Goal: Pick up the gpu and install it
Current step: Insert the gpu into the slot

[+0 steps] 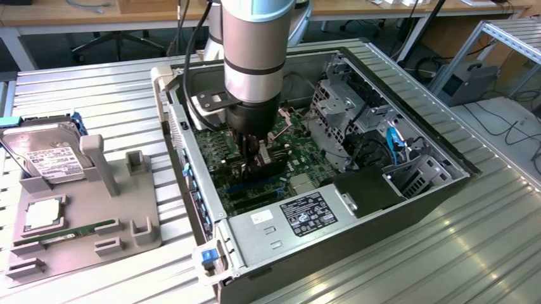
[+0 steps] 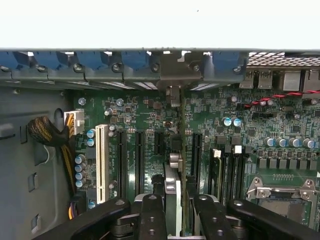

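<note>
We see the black jaws (image 2: pixel 176 212) at the lower middle of the wrist view clamped on the thin flat black GPU card (image 2: pixel 173 192), which stands on edge between the two pads and runs away from the camera toward the case's rear wall. Its silver metal bracket (image 2: pixel 172 82) sits at the far end, up against the row of blue slot clips (image 2: pixel 90 62) in the upper part of the frame. The card lies in line with the black expansion slots (image 2: pixel 140 170) of the green motherboard (image 2: pixel 210 115), with a white slot (image 2: pixel 102 162) further to the left of the frame and a bundle of yellow and black cables (image 2: pixel 47 132) at the left edge. Whether the card is fully seated we cannot tell.

In the exterior view the jaws (image 1: pixel 258 158) hang near the middle of the frame, inside the open grey computer case (image 1: pixel 406 196), with the card (image 1: pixel 262 168) below them over the board. The grey and silver robot arm (image 1: pixel 253 57) rises straight up from there to the top of the frame. The case's power supply with its black label (image 1: pixel 308 215) sits at the lower middle. At the left of the frame a grey plastic parts holder (image 1: pixel 110 209) on the ribbed metal tabletop (image 1: pixel 473 247) carries a silver hard drive with a white label (image 1: pixel 47 158) and a narrow green memory stick (image 1: pixel 72 233).
</note>
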`<state>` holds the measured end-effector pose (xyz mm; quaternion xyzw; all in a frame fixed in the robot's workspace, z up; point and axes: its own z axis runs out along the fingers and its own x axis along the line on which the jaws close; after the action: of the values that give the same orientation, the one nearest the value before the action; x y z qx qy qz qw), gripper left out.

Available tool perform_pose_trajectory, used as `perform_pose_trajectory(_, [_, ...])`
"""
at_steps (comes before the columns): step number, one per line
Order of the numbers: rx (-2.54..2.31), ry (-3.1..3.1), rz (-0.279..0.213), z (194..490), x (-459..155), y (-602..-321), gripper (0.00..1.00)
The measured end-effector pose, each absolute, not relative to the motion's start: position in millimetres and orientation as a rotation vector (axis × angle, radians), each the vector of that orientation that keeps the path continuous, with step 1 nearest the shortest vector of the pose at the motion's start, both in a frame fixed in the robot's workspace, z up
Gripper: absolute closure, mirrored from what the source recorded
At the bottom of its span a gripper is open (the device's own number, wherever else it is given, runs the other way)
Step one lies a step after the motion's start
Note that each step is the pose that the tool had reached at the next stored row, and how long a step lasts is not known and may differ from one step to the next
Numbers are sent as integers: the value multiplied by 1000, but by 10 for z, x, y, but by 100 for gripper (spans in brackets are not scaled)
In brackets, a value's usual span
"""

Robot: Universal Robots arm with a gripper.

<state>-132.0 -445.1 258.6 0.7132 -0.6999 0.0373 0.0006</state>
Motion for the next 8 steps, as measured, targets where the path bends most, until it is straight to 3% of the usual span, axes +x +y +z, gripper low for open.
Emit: perform_pose_trajectory(8, [2248,-2198,109,2582,-1320,-4450,73])
